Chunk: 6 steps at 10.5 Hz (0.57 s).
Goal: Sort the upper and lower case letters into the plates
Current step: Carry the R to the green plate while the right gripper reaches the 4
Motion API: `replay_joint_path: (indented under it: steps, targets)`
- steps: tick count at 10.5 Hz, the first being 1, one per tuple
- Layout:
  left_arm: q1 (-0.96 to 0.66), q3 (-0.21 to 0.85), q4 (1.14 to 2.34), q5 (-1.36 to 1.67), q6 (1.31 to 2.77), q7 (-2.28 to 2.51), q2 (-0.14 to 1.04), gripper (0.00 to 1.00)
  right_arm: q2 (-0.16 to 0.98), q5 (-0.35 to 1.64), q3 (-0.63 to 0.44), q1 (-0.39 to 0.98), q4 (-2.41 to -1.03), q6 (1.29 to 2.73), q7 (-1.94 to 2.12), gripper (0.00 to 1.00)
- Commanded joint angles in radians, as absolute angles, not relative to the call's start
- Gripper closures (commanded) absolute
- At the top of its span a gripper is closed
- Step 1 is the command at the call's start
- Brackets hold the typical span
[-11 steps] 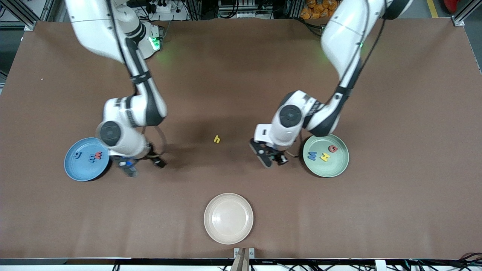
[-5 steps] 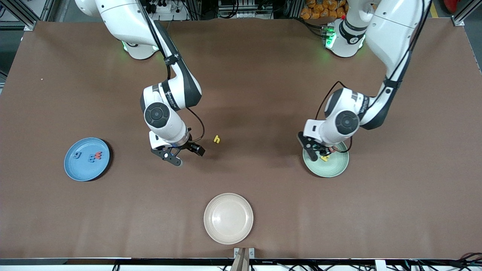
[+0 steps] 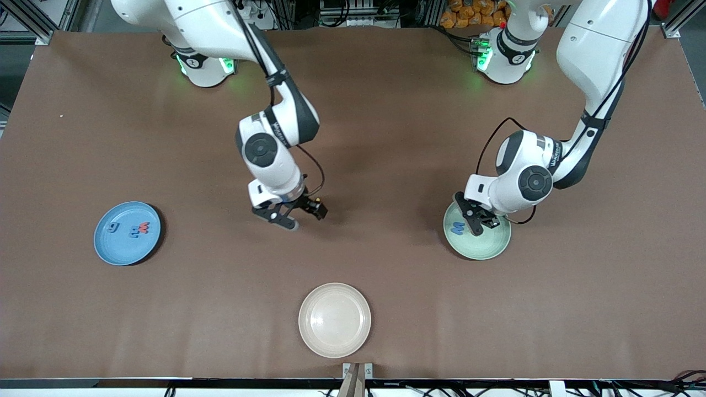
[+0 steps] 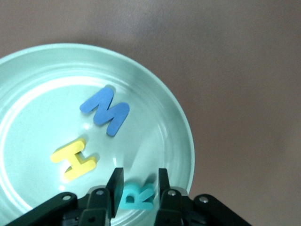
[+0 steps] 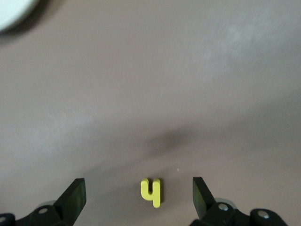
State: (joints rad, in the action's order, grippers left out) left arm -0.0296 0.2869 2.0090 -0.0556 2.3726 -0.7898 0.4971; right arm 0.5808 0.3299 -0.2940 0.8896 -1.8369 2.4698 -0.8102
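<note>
Mint green, the plate [image 3: 477, 242] toward the left arm's end of the table is seen under the left gripper [image 3: 479, 222], whose fingers are opening around a teal letter R [image 4: 137, 196] on the plate. On that plate a blue M [image 4: 105, 111] and a yellow H [image 4: 74, 158] are laid close together without touching, the H at about seven o'clock from the M in the left wrist view. The right gripper [image 3: 295, 216] is held low over the middle of the table, its fingers spread wide apart, with a small yellow h [image 5: 151, 191] on the bare brown table [image 3: 386, 110] between them. A sky blue plate [image 3: 127, 232] toward the right arm's end is seen with three small letters on it. A cream plate [image 3: 334, 319] is placed nearest the front camera, between the other two plates.
</note>
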Motion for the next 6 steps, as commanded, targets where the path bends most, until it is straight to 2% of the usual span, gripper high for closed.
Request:
replay_joint_path:
  steps: [1, 6]
  targets:
    - [-0.002, 0.296, 1.982, -0.037, 2.362, -0.810, 0.469, 0.00, 0.624, 0.339, -0.302, 0.917, -1.861, 2.485, -0.779, 0.00]
    - [0.038, 0.287, 1.657, 0.020, 2.097, -0.533, 0.495, 0.00, 0.661, 0.345, -0.301, 0.925, -1.810, 2.484, -0.863, 0.00]
